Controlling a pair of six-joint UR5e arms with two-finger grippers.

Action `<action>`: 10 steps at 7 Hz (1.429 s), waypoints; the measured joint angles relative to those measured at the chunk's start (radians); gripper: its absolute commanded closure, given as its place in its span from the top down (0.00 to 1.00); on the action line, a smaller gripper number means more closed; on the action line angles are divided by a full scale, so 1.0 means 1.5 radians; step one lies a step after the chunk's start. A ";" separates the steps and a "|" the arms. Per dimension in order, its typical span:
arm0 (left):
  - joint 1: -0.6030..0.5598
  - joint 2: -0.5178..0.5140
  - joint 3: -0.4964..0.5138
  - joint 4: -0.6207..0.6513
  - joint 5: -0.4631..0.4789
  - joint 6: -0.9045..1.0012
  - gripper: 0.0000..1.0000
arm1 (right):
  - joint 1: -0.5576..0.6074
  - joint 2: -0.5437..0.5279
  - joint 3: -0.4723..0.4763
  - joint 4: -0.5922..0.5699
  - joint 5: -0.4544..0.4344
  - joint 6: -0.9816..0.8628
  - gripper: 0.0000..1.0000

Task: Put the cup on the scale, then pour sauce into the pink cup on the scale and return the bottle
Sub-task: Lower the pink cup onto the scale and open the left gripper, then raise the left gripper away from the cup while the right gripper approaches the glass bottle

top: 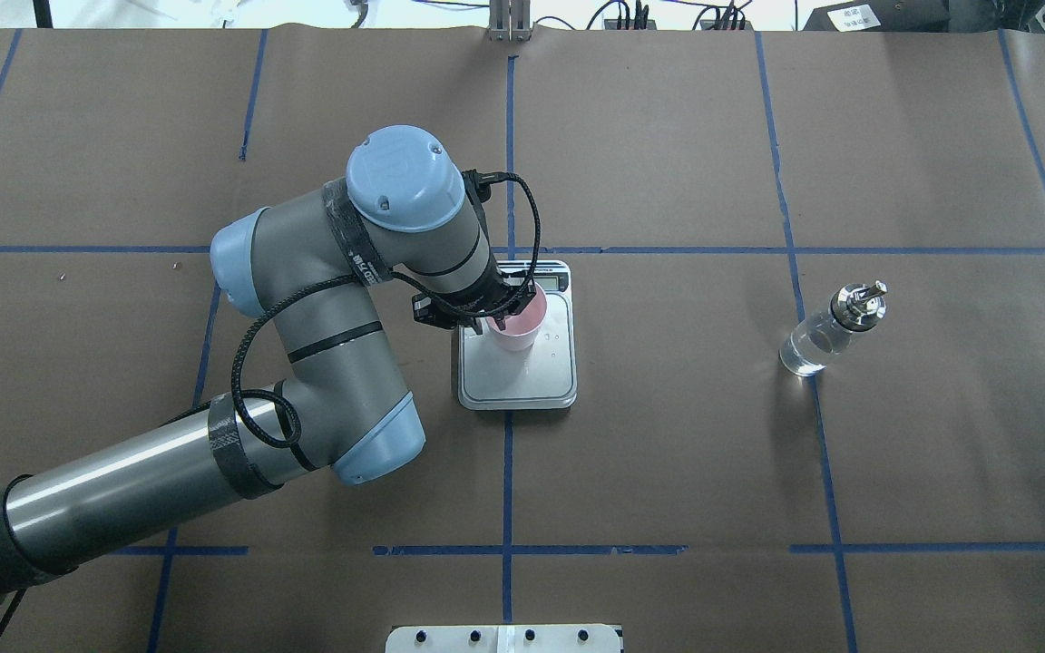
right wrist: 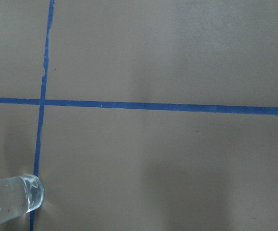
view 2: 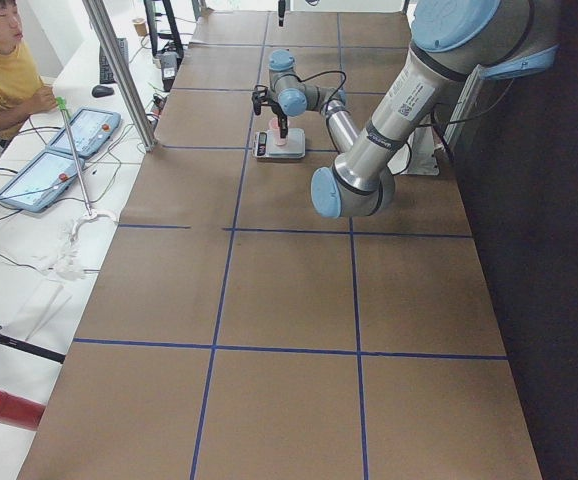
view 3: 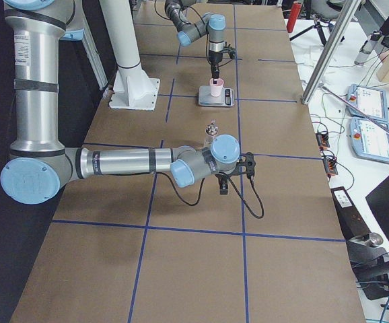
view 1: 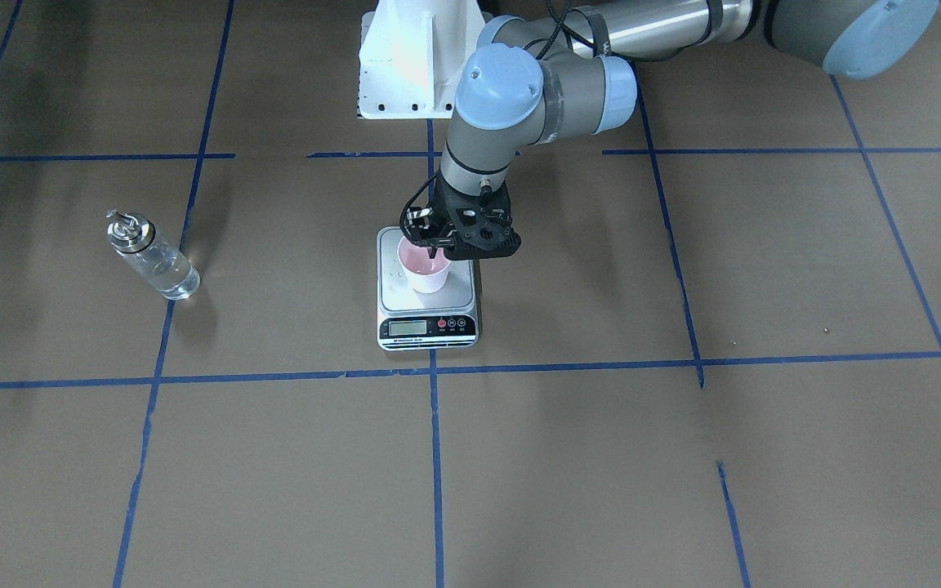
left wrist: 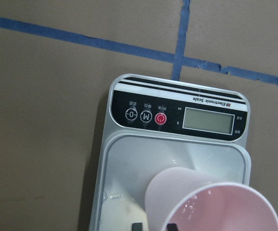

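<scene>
My left fingers (view 1: pixel 440 242) are opening at the rim of the cup (view 1: pixel 424 269), which sits on the scale (view 1: pixel 427 314) mid-worktop (view 1: pixel 683 449), far from every edge. The bottle (view 1: pixel 152 257) stands well apart, toward the worktop's right edge. I cannot tell how the right fingers (view 3: pixel 223 188) stand.

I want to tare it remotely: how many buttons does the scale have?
3, in a row on the scale's black strip, left of the display in the left wrist view: zero button, M button, red power button. None looks hidden.
</scene>
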 measured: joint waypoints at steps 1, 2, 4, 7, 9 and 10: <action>-0.011 0.016 -0.043 0.000 -0.001 0.002 1.00 | -0.011 -0.004 0.000 0.043 0.002 0.016 1.00; -0.021 0.030 -0.080 0.000 -0.002 0.003 1.00 | -0.032 -0.014 0.003 0.106 -0.003 0.063 1.00; -0.033 0.040 -0.106 0.001 -0.001 0.002 1.00 | -0.094 -0.076 0.029 0.284 -0.064 0.153 1.00; -0.039 0.042 -0.112 0.001 0.000 0.001 1.00 | -0.252 -0.142 0.144 0.358 -0.180 0.353 1.00; -0.042 0.046 -0.113 0.000 0.000 0.001 1.00 | -0.352 -0.166 0.198 0.360 -0.298 0.413 1.00; -0.042 0.047 -0.113 0.000 0.000 0.001 1.00 | -0.416 -0.180 0.213 0.360 -0.389 0.419 1.00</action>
